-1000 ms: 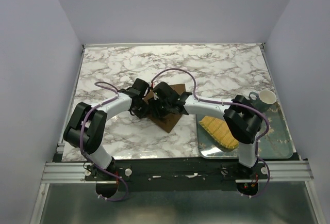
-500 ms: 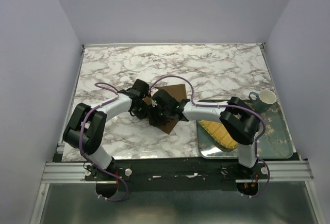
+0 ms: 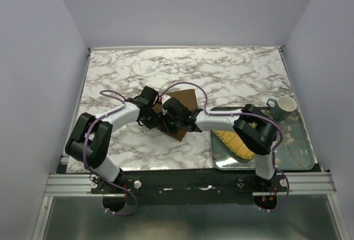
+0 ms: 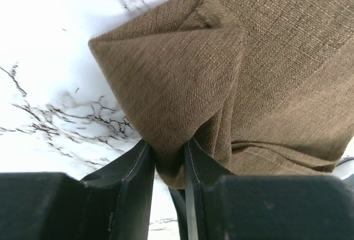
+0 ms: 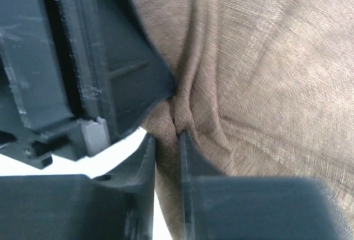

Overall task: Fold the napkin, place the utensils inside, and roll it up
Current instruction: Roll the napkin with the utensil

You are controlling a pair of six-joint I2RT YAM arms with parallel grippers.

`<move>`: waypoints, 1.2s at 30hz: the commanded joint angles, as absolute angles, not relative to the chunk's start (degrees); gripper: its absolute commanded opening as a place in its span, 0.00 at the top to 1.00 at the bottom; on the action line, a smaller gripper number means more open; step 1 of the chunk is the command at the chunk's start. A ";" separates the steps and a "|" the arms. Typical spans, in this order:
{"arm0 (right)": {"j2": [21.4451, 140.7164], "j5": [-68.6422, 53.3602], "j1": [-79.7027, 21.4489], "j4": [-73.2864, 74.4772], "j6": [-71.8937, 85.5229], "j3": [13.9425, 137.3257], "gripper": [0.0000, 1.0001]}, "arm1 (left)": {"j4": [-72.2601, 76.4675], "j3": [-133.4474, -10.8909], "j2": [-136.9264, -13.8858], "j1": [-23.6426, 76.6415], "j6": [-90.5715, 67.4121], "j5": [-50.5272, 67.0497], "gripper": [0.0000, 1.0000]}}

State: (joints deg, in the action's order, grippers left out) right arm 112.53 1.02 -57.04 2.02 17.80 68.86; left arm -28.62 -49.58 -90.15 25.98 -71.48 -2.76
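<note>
I have the napkin point(image 3: 186, 97) near the middle of the table point(image 3: 238, 68), between the two arms. My left tool point(image 4: 168, 154) is pinched tight on a doubled corner of the cloth. My right tool point(image 5: 167, 140) nips a ridge of it just beside (the two almost touching). To fold cleanly I'd carry both across together at one height, edge taut, letting go only once corner meets corner.

Near right corner of the white-and-grey marble table point(image 3: 221, 74): a glossy greenish rectangular tray point(image 3: 301, 147), a yellow woven mat point(image 3: 235, 144) on it, a dark white-lined mug point(image 3: 283, 106) at its far edge.
</note>
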 commanded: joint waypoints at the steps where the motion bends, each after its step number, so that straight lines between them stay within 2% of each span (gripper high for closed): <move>1: 118.57 -3.67 -57.57 6.16 16.62 64.43 0.92 | -32.87 -48.43 -89.12 25.84 -69.88 -0.79 1.00; 2: 118.74 -6.04 -57.22 6.15 16.44 64.95 0.99 | -32.44 -48.69 -89.47 25.49 -69.35 -0.79 1.00; 6: 119.44 -24.82 -53.10 5.54 17.66 65.48 1.00 | -27.88 -47.12 -89.65 24.79 -64.53 0.00 1.00; 8: 119.44 -28.64 -51.95 5.45 18.63 65.48 0.99 | -23.32 -44.93 -87.73 24.26 -61.10 1.39 1.00; 9: 119.79 -32.57 -50.64 5.45 19.50 65.65 1.00 | -21.81 -44.13 -86.58 23.82 -60.04 1.32 0.97; 11: 120.41 -36.28 -49.23 4.75 20.73 65.74 1.00 | -19.70 -43.07 -82.99 23.47 -56.61 0.44 0.81; 12: 120.85 -39.61 -47.83 4.31 21.87 65.66 1.00 | -19.08 -42.81 -81.92 23.12 -55.21 0.44 0.67; 14: 122.25 -42.96 -46.33 2.21 23.37 65.13 1.00 | -18.63 -42.54 -78.86 22.06 -52.48 0.44 0.54; 15: 122.95 -46.81 -44.84 1.68 24.25 65.30 1.00 | -18.63 -42.54 -77.79 21.97 -51.60 0.44 0.42; 17: 124.98 -49.38 -43.69 1.23 25.13 66.18 1.00 | -20.55 -42.19 -74.82 21.97 -50.45 -1.04 0.32; 18: 125.42 -51.13 -42.64 1.06 25.92 66.36 0.99 | -21.00 -41.84 -73.84 21.97 -50.19 -0.71 0.18; 19: 126.03 -52.11 -42.19 1.05 26.54 66.62 0.99 | -21.27 -41.49 -72.87 21.89 -49.84 -0.09 0.15; 26: 129.29 -58.79 -39.82 0.44 33.30 68.82 0.99 | -20.13 -34.73 -66.89 22.59 -55.54 8.26 0.09; 32: 129.81 -60.12 -38.76 -3.94 38.14 68.21 0.99 | -19.87 -34.28 -69.43 24.87 -60.90 7.21 0.13; 36: 129.73 -60.38 -38.58 -4.83 38.41 68.12 0.99 | -17.94 -33.23 -71.19 25.05 -63.89 3.35 0.19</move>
